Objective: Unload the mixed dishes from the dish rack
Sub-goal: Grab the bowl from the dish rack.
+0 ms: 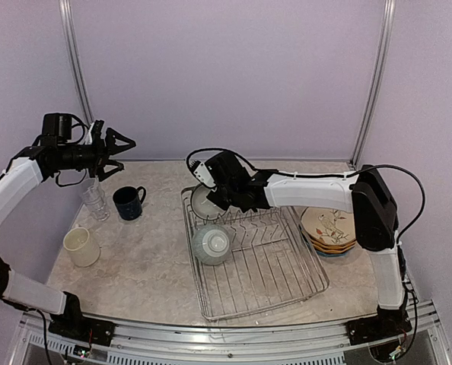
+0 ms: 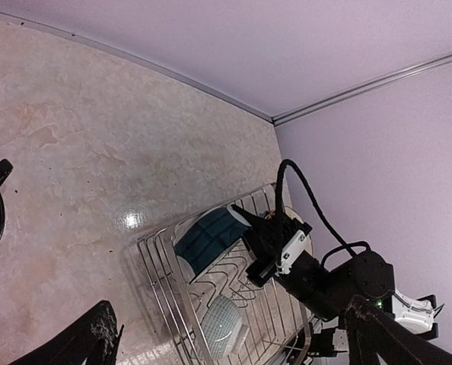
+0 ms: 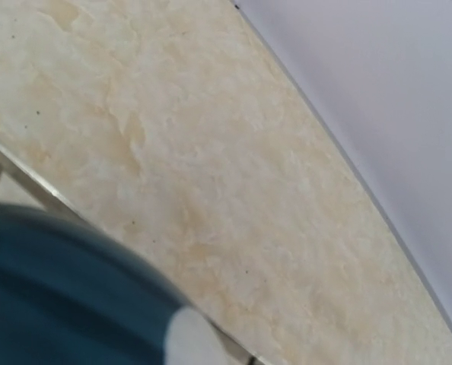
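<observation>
The silver wire dish rack point(image 1: 287, 283) sits right of the table's middle. A teal bowl point(image 1: 203, 204) with a white inside leans on its side in the rack's far left corner. A pale ribbed bowl point(image 1: 212, 245) lies upside down in front of it. My right gripper point(image 1: 213, 192) is at the teal bowl's rim; its wrist view shows the teal bowl point(image 3: 58, 304) up close, with no fingers. My left gripper point(image 1: 123, 152) is open and empty, in the air above the clear glass tumblers point(image 1: 95, 200) and the navy mug point(image 1: 128, 202). The left wrist view shows the rack point(image 2: 161, 289), the teal bowl point(image 2: 209, 236) and my open left gripper point(image 2: 227, 304).
A cream mug point(image 1: 81, 246) stands near the left front. A stack of plates with the cream floral plate point(image 1: 329, 226) on top sits right of the rack, under my right arm. The back wall runs close behind the rack.
</observation>
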`<move>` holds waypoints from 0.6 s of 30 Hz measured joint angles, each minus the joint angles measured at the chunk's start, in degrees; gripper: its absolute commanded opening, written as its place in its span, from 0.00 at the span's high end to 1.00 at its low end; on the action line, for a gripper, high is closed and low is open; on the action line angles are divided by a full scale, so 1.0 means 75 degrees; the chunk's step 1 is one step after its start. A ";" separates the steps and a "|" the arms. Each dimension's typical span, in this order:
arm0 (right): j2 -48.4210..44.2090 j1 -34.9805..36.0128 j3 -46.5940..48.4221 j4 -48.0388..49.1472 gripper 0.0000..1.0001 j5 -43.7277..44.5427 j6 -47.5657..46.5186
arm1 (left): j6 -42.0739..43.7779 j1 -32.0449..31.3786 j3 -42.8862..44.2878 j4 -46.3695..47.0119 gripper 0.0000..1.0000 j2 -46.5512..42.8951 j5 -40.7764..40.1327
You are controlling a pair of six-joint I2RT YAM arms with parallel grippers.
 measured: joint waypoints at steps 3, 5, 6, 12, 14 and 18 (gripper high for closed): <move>0.0015 0.0000 -0.0006 0.0020 1.00 0.0090 -0.0017 | 0.0000 0.0000 0.0003 -0.0003 0.01 0.0052 0.0000; 0.0041 0.0000 -0.0003 0.0128 1.00 0.0184 -0.0058 | 0.0003 -0.0015 0.0003 -0.0009 0.01 0.0108 -0.0006; 0.0073 0.0000 0.0012 0.0213 1.00 0.0233 -0.0093 | 0.0009 -0.0017 0.0003 -0.0009 0.01 0.0125 -0.0026; 0.0484 0.0000 0.0111 0.0664 1.00 0.0449 -0.0367 | 0.0017 -0.0044 0.0003 -0.0017 0.01 0.0143 -0.0052; 0.0662 0.0000 0.0227 0.0892 1.00 0.0571 -0.0501 | 0.0017 -0.0052 0.0003 -0.0020 0.01 0.0143 -0.0055; 0.0836 -0.0003 0.0586 0.1405 1.00 0.0746 -0.0906 | 0.0017 -0.0052 0.0006 -0.0023 0.01 0.0149 -0.0052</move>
